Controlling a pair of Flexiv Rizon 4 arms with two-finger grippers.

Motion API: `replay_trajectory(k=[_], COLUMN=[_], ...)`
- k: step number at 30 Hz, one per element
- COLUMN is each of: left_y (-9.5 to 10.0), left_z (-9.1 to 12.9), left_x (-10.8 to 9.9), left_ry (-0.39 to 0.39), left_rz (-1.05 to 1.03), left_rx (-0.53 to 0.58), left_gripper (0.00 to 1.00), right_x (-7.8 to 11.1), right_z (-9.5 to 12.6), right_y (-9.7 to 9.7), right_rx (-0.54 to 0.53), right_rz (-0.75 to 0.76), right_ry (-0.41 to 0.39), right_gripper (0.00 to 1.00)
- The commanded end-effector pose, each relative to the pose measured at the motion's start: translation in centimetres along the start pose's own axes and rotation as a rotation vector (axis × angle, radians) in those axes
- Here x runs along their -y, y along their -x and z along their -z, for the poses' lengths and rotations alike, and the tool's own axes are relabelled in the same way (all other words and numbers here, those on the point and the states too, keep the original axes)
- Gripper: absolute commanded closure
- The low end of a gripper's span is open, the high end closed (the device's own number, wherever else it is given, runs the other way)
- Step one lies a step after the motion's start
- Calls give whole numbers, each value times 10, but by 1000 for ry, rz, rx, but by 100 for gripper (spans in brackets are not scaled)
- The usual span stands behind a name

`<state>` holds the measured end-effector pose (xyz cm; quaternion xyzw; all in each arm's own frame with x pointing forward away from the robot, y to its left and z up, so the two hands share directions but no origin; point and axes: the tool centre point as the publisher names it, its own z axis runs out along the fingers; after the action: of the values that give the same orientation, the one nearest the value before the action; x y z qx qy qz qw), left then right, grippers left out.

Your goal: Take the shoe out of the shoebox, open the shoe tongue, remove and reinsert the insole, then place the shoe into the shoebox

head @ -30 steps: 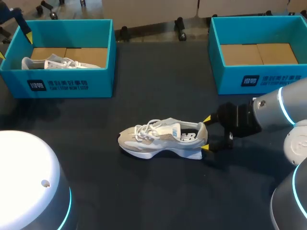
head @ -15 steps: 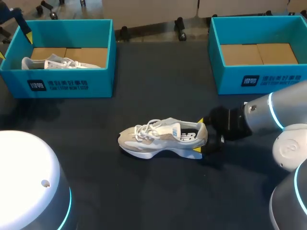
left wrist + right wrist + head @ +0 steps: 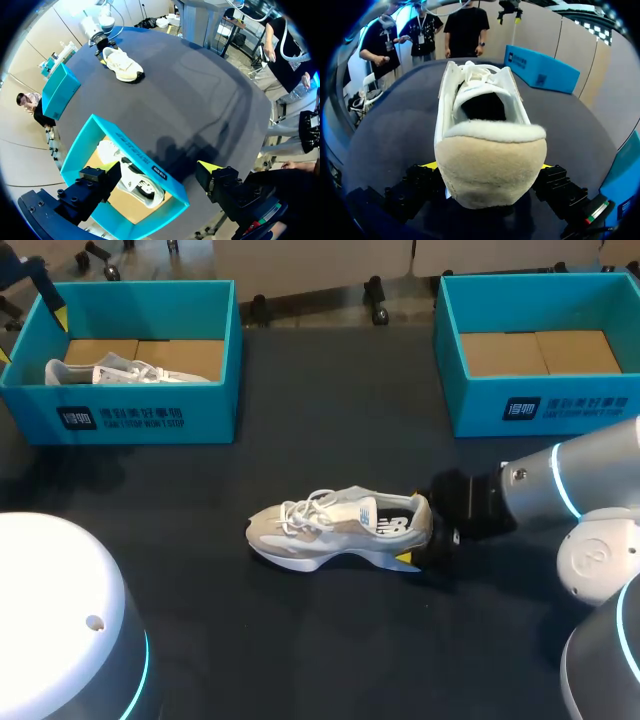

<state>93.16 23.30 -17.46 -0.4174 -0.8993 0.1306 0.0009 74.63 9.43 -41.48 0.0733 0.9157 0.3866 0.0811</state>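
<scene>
Sneaker (image 3: 335,528) upright on counter (image 3: 300,640). Right claw (image 3: 414,528) at sneaker's heel, spread wide, one finger each side. Left claw (image 3: 159,166) also wide, well apart from sneaker.

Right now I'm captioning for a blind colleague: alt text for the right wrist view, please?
A white and beige shoe sits heel-first at the right gripper, laces pointing away across the dark table. A blue shoebox stands beyond the toe, off to one side.

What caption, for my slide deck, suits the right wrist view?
Right gripper at the heel of the cream shoe, upright on the dark table.
</scene>
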Motion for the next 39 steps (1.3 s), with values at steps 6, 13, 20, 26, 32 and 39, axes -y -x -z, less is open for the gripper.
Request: replay_trajectory(k=[6, 13, 20, 26, 32, 39], left_y=[0, 0, 0, 0, 0, 0], left_z=[0, 0, 0, 0, 0, 0], left_x=[0, 0, 0, 0, 0, 0], left_ry=[2, 2, 2, 2, 2, 2], left_rz=[0, 0, 0, 0, 0, 0], left_rx=[0, 0, 0, 0, 0, 0], left_gripper=[0, 0, 0, 0, 0, 0], right_x=[4, 5, 5, 3, 2, 4], right_z=[-5, -5, -5, -2, 1, 1], right_y=[-1, -1, -1, 0, 7, 12], right_rx=[6, 11, 6, 0, -7, -28], right_rz=[-3, 1, 8, 21, 38, 56], right_ry=[15, 22, 21, 23, 17, 13], right_gripper=[0, 13, 79, 100, 100, 100])
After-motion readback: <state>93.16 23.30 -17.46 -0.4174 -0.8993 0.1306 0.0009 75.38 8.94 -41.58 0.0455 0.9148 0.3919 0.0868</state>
